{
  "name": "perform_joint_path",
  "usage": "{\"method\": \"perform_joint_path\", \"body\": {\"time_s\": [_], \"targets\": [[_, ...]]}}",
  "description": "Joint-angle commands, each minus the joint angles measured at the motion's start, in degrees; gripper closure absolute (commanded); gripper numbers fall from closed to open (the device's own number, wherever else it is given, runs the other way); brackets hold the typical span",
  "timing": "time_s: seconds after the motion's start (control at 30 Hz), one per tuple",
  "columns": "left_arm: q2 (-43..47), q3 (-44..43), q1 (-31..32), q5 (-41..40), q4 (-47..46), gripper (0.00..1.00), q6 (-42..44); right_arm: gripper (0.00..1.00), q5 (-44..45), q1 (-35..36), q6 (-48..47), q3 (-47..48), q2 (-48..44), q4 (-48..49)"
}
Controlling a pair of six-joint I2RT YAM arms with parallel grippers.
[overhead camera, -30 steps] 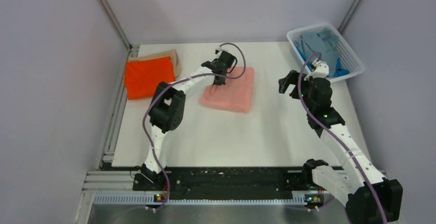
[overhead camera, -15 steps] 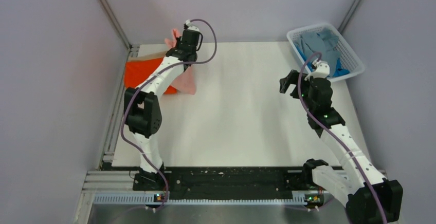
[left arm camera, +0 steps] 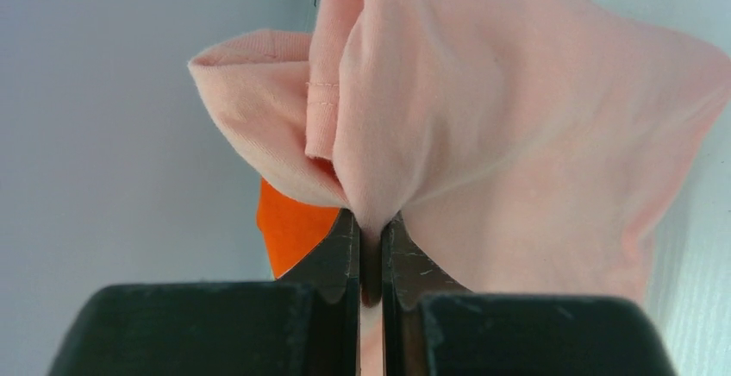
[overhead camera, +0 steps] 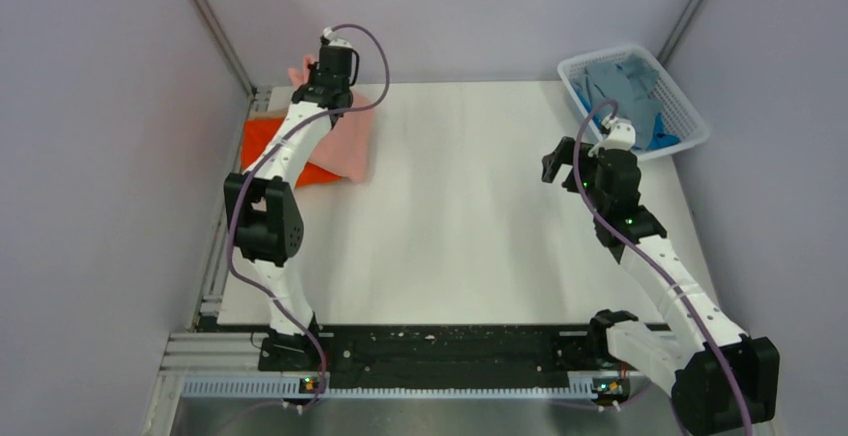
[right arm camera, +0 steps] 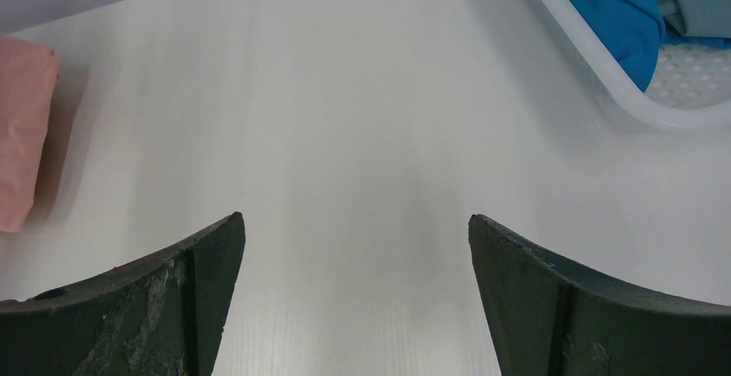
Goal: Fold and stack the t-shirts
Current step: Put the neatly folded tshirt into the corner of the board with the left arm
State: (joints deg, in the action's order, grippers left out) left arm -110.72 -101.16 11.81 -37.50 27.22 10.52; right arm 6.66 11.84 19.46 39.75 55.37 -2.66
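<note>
I've got the left gripper [left arm camera: 371, 245] clamped on the pink t-shirt [left arm camera: 483, 134], hanging over the orange t-shirt [left arm camera: 291, 231]. Rn the right gripper [right arm camera: 355, 251] is wide open, nothing in it, nr the basket [right arm camera: 690, 70].

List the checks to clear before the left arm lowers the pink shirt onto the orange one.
1. Left end effector shut on the salmon pink cloth t-shirt: ok.
2. Pink shirt's fold tidy: not ok, it hangs bunched.
3. Pink shirt centred over the bright orange folded t-shirt: not ok, it overlaps only one edge.
4. Right end effector open, empty, well clear: ok.
5. Blue cloth shirt inside the white mesh plastic basket: ok.
</note>
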Motion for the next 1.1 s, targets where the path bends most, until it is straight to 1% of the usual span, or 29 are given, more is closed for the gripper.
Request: {"method": "perform_joint_path", "body": {"time_s": [0.0,0.27,0.43,0.6,0.7,0.77,0.83,0.97,1.07], "targets": [[7.5,-4.7,-1.4,-0.2,-2.3,1.0,-1.0,0.01,1.1,0.0,-0.9,1.5,0.6,1.6],[12.3,-3.7,-2.9,3.2,-3.0,1.0,-2.4,0.01,1.4,0.0,-1.0,1.4,1.0,1.8],[11.3,-3.4,-5.0,2.3,-1.8,1.0,-2.5,0.01,1.7,0.0,-1.1,1.3,1.1,1.8],[10.4,0.5,-7.0,4.0,-3.3,1.0,-3.3,0.01,1.3,0.0,-1.1,1.5,2.0,1.9],[8.7,0.4,-8.0,2.5,-2.5,1.0,-5.0,0.01,1.4,0.0,-1.1,1.6,2.4,1.9],[7.4,0.7,-8.2,-1.1,-2.0,1.0,-6.1,0.01,1.4,0.0,-1.1,1.6,2.5,1.9],[6.7,2.9,-8.2,-4.6,-3.4,1.0,-7.1,0.01,1.7,0.0,-1.2,1.6,2.7,2.0],[6.0,6.8,-8.9,-4.9,-7.2,1.0,-9.7,0.01,1.2,0.0,-1.0,1.9,3.7,2.1],[4.8,7.8,-10.0,-5.2,-9.9,1.0,-10.3,0.01,0.5,0.0,-1.0,2.4,4.5,1.7]]}}
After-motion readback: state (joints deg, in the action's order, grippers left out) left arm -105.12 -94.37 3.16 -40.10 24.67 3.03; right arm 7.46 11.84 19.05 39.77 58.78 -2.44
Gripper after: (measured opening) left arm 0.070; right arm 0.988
